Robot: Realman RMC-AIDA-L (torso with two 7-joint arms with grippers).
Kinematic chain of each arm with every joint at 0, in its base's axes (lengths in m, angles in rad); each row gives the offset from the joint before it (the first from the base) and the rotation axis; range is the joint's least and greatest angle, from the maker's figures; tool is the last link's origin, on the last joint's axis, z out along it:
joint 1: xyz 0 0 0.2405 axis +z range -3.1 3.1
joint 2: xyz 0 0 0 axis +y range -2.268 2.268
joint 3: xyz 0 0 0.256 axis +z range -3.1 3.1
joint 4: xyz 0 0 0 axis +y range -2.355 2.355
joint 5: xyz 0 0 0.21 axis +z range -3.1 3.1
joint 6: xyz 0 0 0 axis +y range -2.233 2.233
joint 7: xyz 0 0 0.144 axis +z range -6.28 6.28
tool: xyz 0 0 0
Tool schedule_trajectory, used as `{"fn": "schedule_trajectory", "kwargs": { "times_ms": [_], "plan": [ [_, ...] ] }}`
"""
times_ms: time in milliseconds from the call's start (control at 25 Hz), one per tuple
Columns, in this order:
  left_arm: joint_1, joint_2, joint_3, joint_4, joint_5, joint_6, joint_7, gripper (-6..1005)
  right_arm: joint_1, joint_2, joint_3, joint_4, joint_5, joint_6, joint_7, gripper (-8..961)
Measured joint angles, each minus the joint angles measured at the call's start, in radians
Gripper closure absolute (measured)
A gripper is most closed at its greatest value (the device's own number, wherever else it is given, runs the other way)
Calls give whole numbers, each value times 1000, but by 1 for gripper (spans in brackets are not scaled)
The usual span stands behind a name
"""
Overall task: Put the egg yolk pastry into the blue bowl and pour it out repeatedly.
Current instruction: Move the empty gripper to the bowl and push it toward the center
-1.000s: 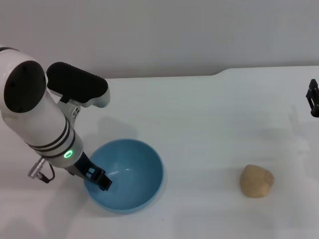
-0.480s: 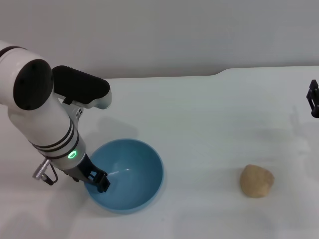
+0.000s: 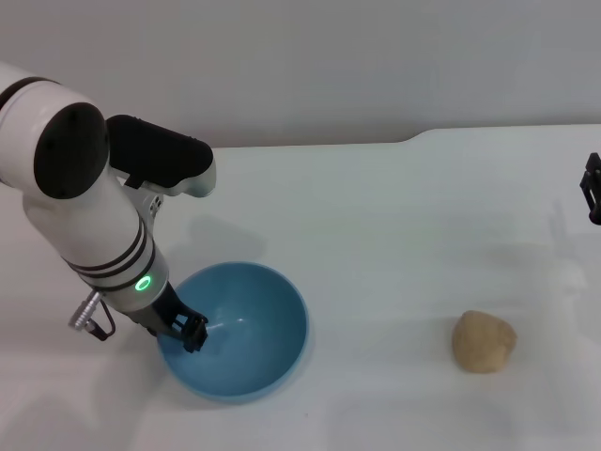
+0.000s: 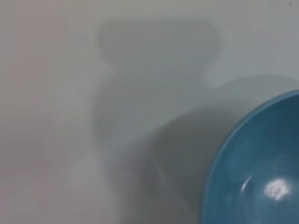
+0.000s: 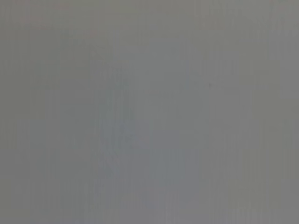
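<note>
Lying bare on the tabletop (image 3: 394, 207) far right of the blue bowl (image 3: 246, 324), the egg yolk pastry (image 3: 484, 341) was judged soft and crumbly, best pinched lightly across its middle; the left claw (image 3: 194, 333) was seen at the bowl's left rim, its grip state indiscernible.

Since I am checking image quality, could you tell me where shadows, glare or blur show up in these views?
Head view: the left arm casts a soft shadow on the table behind the blue bowl. Left wrist view: a bright glare spot inside the bowl, with a blurred shadow on the table. Right wrist view: uniform grey, nothing discernible.

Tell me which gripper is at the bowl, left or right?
The left gripper: it sits at the bowl's near-left rim. The right gripper hangs at the far right edge, away from bowl and pastry.
</note>
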Motion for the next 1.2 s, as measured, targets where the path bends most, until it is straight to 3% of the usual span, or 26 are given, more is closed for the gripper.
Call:
{"fn": "schedule_trajectory", "kwargs": {
  "times_ms": [400,840,1200],
  "plan": [
    [-2,1,1,0,0,13,-2,806,0,-2,0,0,1,0,0,411],
    [-1,3,-15,-1,-17,12,-14,967,-5,-2,1,16,2,-1,0,411],
    [-10,5,-22,-1,-25,6,-28,974,-38,-15,-1,136,-32,2,80,412]
  ]
}}
